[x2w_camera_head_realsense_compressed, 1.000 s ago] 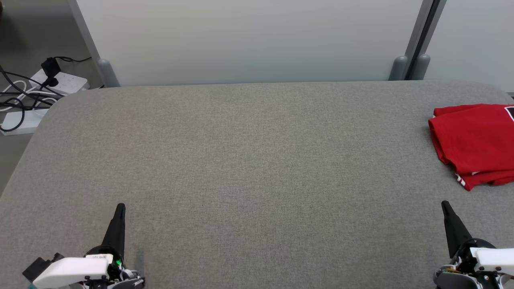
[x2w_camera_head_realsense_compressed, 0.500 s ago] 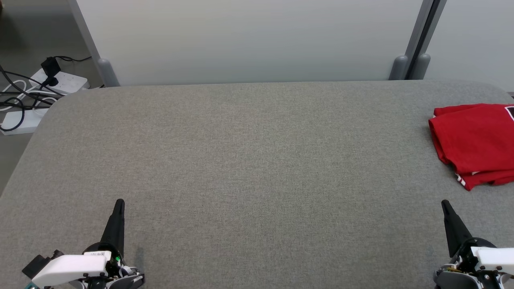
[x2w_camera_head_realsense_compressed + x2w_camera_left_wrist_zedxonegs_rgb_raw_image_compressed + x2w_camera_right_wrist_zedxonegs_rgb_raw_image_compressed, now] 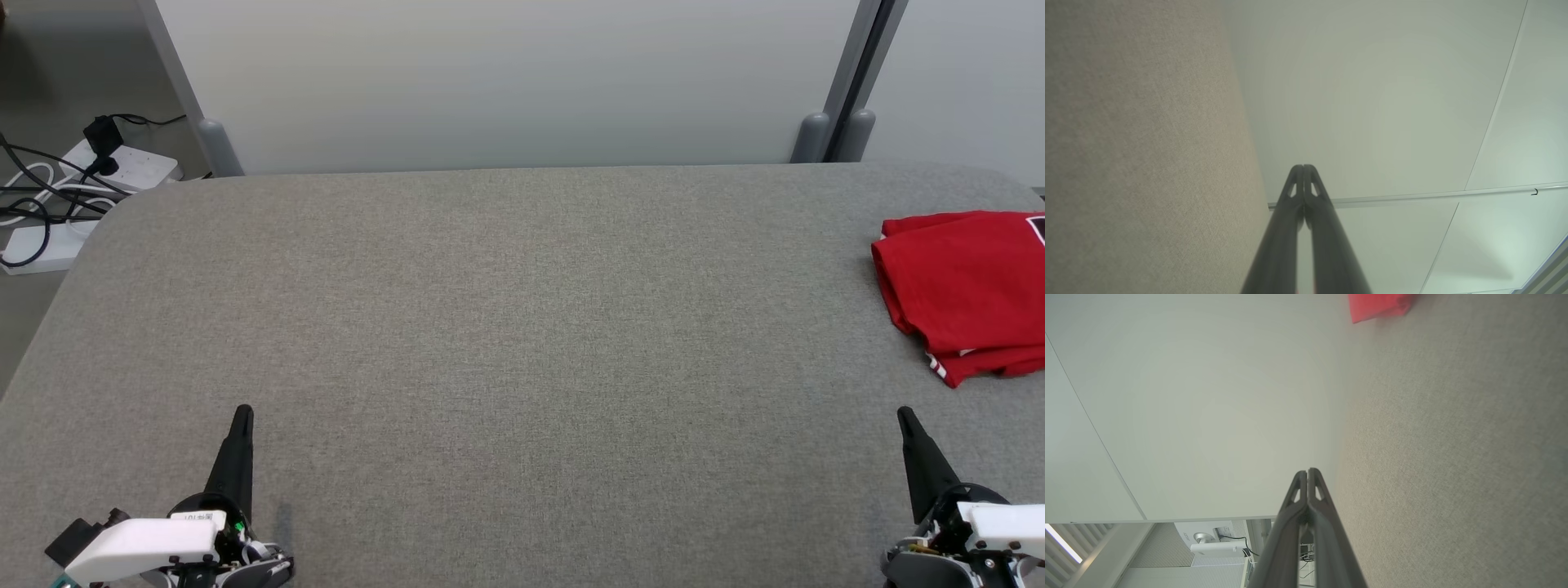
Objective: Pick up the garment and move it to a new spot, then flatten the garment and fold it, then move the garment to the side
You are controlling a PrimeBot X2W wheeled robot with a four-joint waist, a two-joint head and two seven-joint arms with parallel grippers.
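The garment (image 3: 967, 290) is red with a little white trim, folded into a compact stack at the far right of the grey fabric table (image 3: 506, 327); its right part runs off the head view. A red corner of the garment (image 3: 1378, 306) shows at the top of the right wrist view. My left gripper (image 3: 243, 412) is held above the table at the front left, shut and empty, far from the garment. In its own wrist view the left gripper (image 3: 1303, 166) has its fingertips pressed together. My right gripper (image 3: 903, 413) sits at the front right, just in front of the garment, shut on nothing, tips together (image 3: 1307, 470).
A pale partition wall (image 3: 506, 82) with grey posts (image 3: 833, 135) stands right behind the table's far edge. On the floor past the table's left corner lie a white power strip (image 3: 131, 167) and black cables (image 3: 41, 204).
The left gripper has shifted slightly forward, up the head view, early in the second, then held still. The right gripper and the garment have not moved.
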